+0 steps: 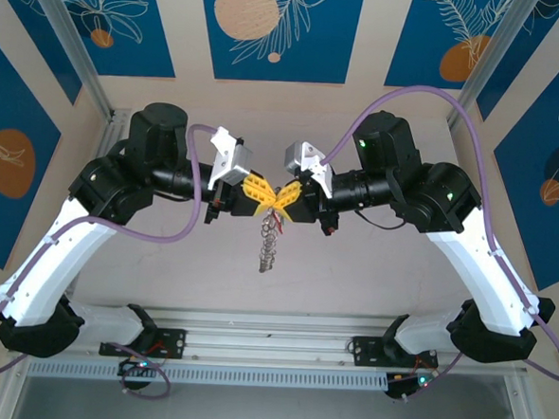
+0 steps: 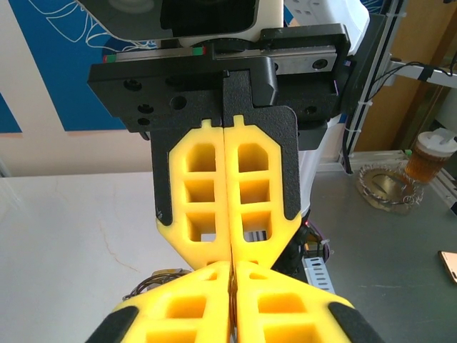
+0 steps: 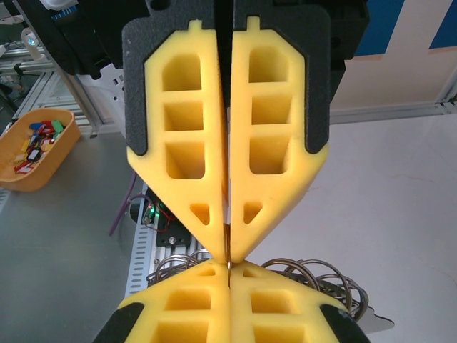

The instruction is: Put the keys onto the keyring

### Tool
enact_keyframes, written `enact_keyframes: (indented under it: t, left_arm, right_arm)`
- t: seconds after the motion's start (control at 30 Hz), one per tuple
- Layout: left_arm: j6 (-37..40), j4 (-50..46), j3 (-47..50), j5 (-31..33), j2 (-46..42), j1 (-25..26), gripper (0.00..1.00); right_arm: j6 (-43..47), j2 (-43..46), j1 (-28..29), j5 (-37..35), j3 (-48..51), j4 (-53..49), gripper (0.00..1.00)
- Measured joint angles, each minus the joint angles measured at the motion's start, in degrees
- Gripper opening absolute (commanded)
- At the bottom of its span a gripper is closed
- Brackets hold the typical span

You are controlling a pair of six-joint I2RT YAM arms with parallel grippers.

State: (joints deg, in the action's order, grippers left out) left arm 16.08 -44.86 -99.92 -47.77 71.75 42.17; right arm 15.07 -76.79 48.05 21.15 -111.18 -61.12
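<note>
- Above the middle of the table (image 1: 379, 282), the left gripper (image 1: 269, 192) and the right gripper (image 1: 291, 197) meet tip to tip.
- The right gripper's yellow fingers are pressed together; the left gripper's are slightly open. At least one pair is pinching the keyring.
- The keyring (image 1: 270, 247) trails from just under the meeting tips. In the top view its long axis runs straight toward the arm bases, with its free end nearest them.
- A red speck at the chain's upper end may be the key (image 1: 279, 211); it is too small to tell which way it points.
- From the right wrist, wire loops of the keyring (image 3: 318, 275) show just behind the right gripper (image 3: 228, 275).
- Bare tabletop lies on both sides of the chain, and the metal rail (image 1: 272, 328) at the near edge is well apart from it.
- An orange bin (image 3: 36, 146) sits off the table.
</note>
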Motion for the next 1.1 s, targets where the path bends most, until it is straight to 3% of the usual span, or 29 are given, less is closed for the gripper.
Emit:
enact_keyframes:
  t: [0.57, 0.73, 0.8, 1.1]
  left_arm:
    - [0.9, -1.2, 0.2, 0.7, -0.7, 0.0, 0.15]
    - [1.0, -1.5, 0.2, 0.9, -0.8, 0.0, 0.10]
    - [1.0, -1.5, 0.2, 0.9, -0.8, 0.0, 0.00]
    - [1.4, -1.5, 0.2, 0.6, -0.8, 0.1, 0.00]
  right_arm:
    - [0.6, 0.1, 0.0, 0.1, 0.0, 0.3, 0.00]
    - [0.6, 0.1, 0.0, 0.3, 0.0, 0.4, 0.00]
    - [0.7, 0.1, 0.0, 0.5, 0.0, 0.4, 0.00]
    - [1.5, 2.1, 0.0, 0.9, 3.2, 3.3, 0.03]
